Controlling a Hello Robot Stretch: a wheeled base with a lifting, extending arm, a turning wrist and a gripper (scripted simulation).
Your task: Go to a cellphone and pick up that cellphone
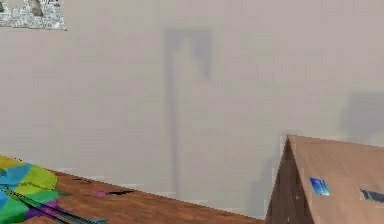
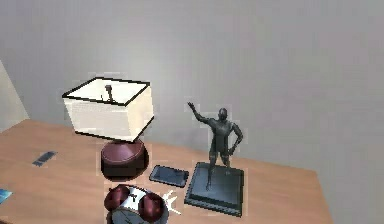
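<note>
- On the table, the cellphone lies flat between lamp and statue, just beyond a clock.
- Its long axis runs roughly across the arm side view.
- I cannot tell the gripper's state.

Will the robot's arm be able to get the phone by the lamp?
Probably, but it looks tight: the cellphone lies flat between the lamp base and the statue, with a round clock just on its near side.
</note>
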